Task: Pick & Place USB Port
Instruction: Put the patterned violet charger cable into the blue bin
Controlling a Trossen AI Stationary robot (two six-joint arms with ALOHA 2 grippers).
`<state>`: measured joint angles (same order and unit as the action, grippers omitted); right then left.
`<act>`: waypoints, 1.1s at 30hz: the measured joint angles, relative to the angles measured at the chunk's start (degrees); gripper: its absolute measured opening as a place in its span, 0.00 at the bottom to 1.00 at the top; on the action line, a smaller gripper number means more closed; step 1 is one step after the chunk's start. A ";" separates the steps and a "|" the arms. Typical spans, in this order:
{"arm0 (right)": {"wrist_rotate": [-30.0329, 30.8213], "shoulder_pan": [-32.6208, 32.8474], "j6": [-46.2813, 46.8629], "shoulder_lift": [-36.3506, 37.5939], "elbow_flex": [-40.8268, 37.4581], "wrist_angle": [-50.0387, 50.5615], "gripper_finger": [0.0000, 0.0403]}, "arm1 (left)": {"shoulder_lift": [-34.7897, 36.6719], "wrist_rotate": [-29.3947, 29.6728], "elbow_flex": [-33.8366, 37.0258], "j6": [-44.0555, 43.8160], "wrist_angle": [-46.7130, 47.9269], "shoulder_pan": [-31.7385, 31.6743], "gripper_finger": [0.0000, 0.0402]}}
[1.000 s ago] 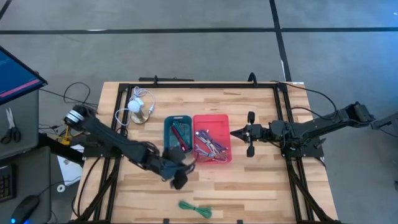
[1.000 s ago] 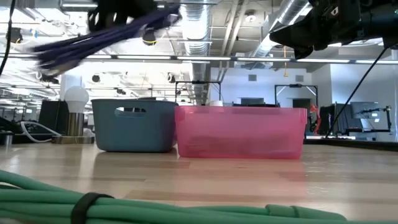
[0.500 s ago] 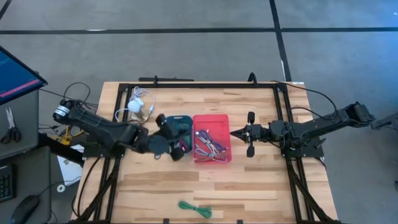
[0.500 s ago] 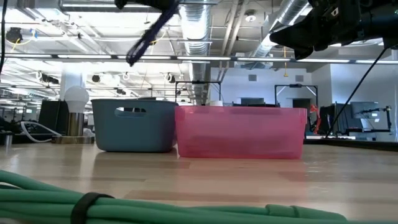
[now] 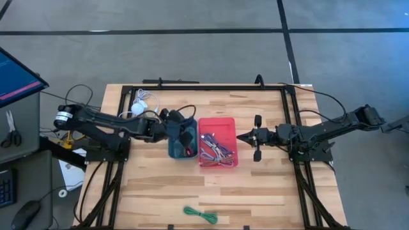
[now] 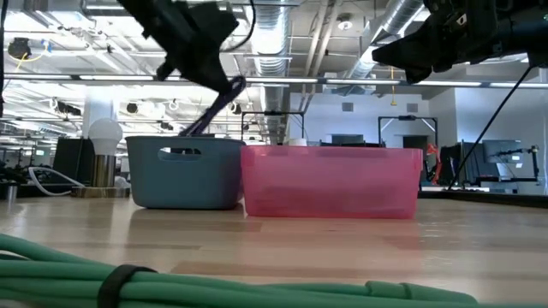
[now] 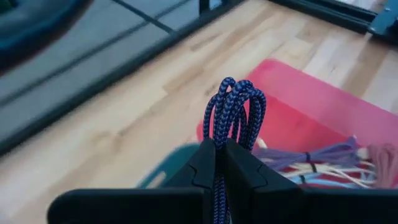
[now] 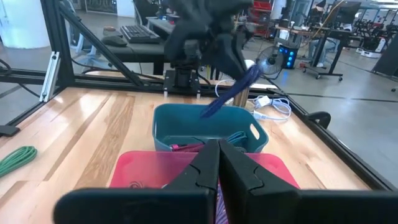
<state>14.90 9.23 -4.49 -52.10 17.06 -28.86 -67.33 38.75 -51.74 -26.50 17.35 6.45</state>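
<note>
My left gripper (image 5: 181,131) (image 6: 205,60) hovers over the teal bin (image 5: 182,139) (image 6: 184,171) and is shut on a blue-purple braided cable bundle (image 6: 211,109) (image 8: 233,89). The red bin (image 5: 218,142) (image 6: 332,181) stands against the teal bin's right side and holds purple and white cables (image 7: 323,163). A coiled green cable (image 5: 200,214) (image 6: 171,278) lies near the table's near edge. My right gripper (image 5: 241,136) (image 8: 219,149) waits shut, in the air just right of the red bin. My left gripper pinches the cable bundle between its two fingers just behind the folded loop end (image 7: 234,102), which sticks out past the fingertips. It holds several strands together. The fingers slant down from the table's left. The bundle hangs slanted below them, and its lower end (image 6: 193,130) dips behind the teal bin's rim.
A white bulb lamp with its cord (image 5: 140,108) (image 6: 106,137) stands at the far left of the table. A dark metal frame (image 5: 291,128) runs around the tabletop. Bare wood (image 5: 268,191) lies between the bins and the green cable.
My left gripper has swung from the near side of the table toward the far edge, carrying the cable bundle, and now hangs over the teal bin. The bundle, which had swung level in the air, now slants down with its lower end in the bin.
</note>
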 joint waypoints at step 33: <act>0.04 -0.02 -0.02 0.00 0.00 0.13 0.01 | 0.00 -7.55 17.81 -14.51 -14.58 -1.80 0.17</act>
<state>14.94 9.21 -4.51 -52.10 17.06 -28.73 -67.33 31.20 -33.93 -41.01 2.76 4.64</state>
